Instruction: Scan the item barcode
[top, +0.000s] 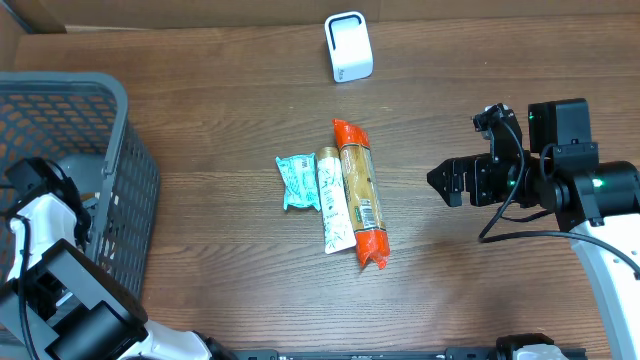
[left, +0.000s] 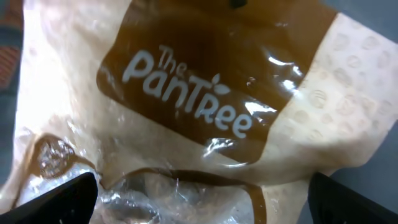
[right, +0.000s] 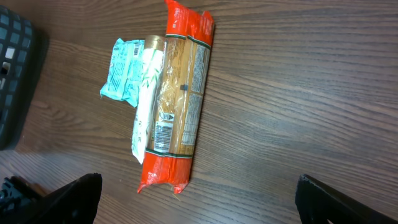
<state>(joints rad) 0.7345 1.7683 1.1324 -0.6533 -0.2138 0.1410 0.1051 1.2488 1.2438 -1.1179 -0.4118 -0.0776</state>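
Orange-ended packet (top: 360, 195) just lying flat, well left of the right gripper (top: 440, 185), jaws spread wide.

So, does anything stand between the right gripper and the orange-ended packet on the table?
Nothing visible does. Only bare table lies between the open right gripper and the orange-ended packet. The white tube and the teal packet lie on the packet's far side, toward the basket.
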